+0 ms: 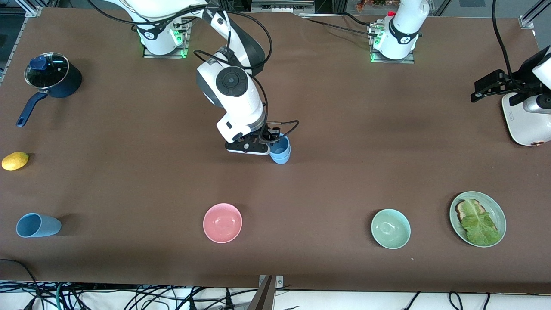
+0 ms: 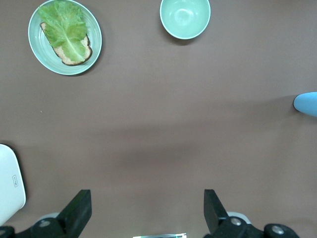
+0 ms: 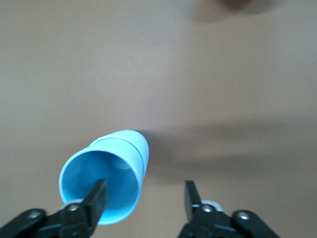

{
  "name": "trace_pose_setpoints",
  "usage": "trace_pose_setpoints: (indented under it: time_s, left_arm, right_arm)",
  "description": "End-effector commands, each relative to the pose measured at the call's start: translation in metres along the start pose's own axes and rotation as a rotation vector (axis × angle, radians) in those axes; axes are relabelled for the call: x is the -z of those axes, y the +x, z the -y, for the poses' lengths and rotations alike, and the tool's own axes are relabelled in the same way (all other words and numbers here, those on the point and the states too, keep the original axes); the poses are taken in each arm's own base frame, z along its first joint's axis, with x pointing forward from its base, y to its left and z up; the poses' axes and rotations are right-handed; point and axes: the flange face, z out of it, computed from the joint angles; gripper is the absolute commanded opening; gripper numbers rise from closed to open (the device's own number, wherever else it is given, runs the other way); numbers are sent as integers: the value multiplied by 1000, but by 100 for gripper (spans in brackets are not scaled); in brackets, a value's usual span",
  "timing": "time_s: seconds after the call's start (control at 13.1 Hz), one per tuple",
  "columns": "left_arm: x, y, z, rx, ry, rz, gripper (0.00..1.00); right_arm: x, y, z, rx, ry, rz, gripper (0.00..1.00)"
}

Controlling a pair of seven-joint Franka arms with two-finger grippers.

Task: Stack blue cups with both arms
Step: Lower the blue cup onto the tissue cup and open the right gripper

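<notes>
I see two blue cups nested together (image 1: 281, 151) standing upright near the middle of the table, one set inside the other, the seam between them plain in the right wrist view. The right gripper (image 1: 263, 147) hangs right at the stack with its fingers spread apart; one finger (image 3: 96, 197) dips over the open mouth of the upper cup and the other stands just outside the wall, so the claw is released and clamps nothing. A third blue cup (image 1: 38, 225) lies on its side toward the right arm's end of the table, nearer to the front camera. The left gripper (image 2: 147, 214) waits up in the air over bare table, its fingers wide apart and empty. Nearer to the camera sit a pink bowl (image 1: 222, 222), a pale green bowl (image 1: 390, 228) and a plate (image 1: 496, 211) with lettuce on bread. A dark blue pot (image 1: 52, 80) and a lemon (image 1: 15, 161) lie toward the right arm's end.
</notes>
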Motion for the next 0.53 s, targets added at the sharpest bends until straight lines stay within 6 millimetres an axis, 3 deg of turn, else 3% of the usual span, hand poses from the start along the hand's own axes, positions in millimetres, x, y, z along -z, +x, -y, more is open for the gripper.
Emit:
trace_pose_setpoints:
  time_s: [0.0,0.08,0.23,0.46]
  left_arm:
    - [1,-1,0,-22,-10,7,100]
    - [0,0,0,-22,-11,8,100]
    - [0,0,0,-22,-11,8,100]
    - [0,0,0,-22,-11,8,100]
  right_arm:
    - [48,11,-11,2,-42,-13,100]
    - [80,23,-21,1,-53,-15,100]
    - [119,34,-46,83,-125,41,100]
    - [184,61,-119,190,-186,70,100]
